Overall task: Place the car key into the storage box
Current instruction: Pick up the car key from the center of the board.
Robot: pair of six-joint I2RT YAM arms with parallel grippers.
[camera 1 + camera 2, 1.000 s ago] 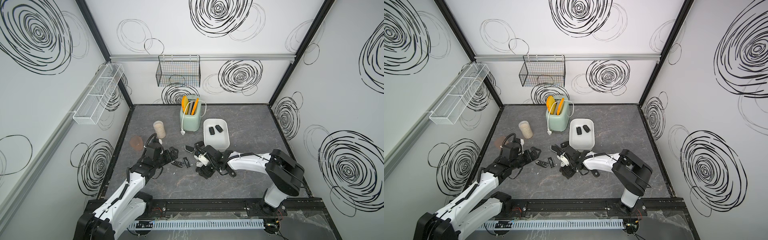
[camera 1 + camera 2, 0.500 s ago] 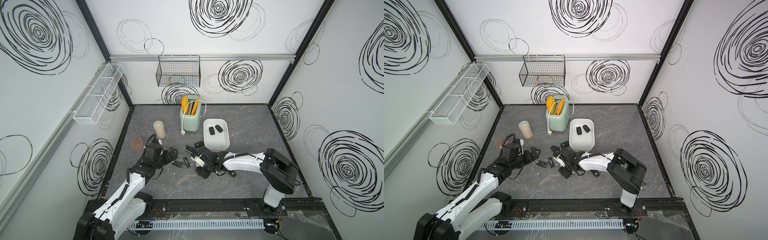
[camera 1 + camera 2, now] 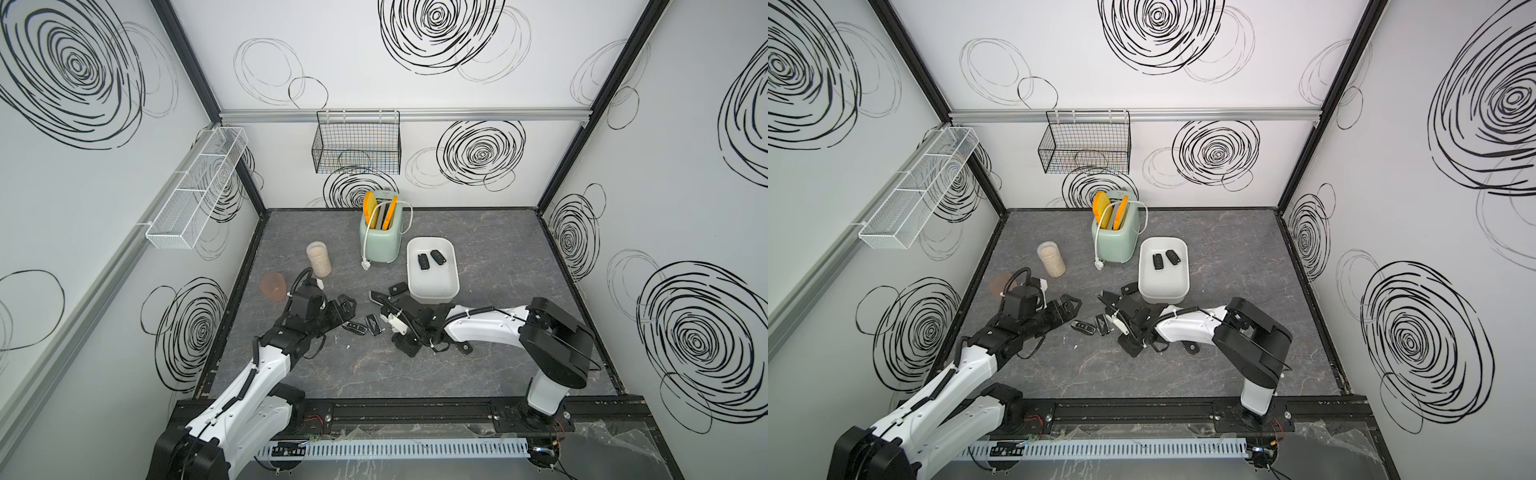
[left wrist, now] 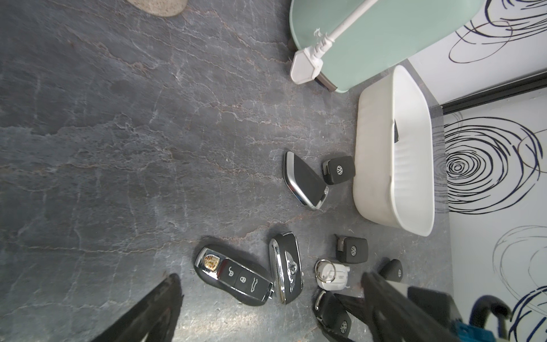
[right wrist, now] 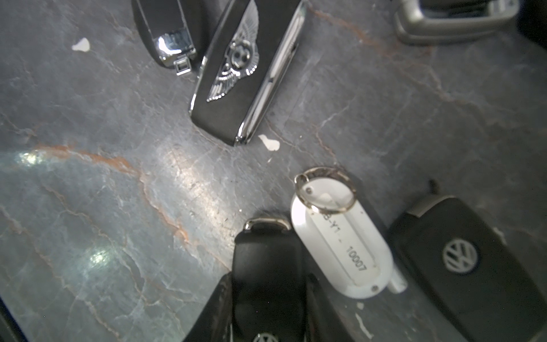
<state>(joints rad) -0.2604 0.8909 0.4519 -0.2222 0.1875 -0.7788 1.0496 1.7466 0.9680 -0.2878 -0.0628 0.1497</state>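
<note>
The right gripper [image 5: 268, 279] is down on the counter [image 3: 478, 365]. Its fingers [image 5: 216, 308] sit close on either side of a black key [image 5: 266, 260], but whether they pinch it cannot be told. A white tag [image 5: 340, 245] lies just beside it. In both top views this key is at 7 o'clock from the box [image 3: 432, 293], which holds two keys [image 3: 423, 262]. At 8 o'clock the left gripper [image 4: 270, 278] hangs wide open above chrome-trimmed keys [image 4: 285, 266].

A lab robot test cell: white walls [image 3: 374, 104] scribbled with black swirls, black frame posts [image 3: 188, 58], two arms [image 3: 266, 365] on a front rail [image 3: 415, 411], and a toaster [image 3: 380, 245] on the stone-look counter [image 3: 498, 249].
</note>
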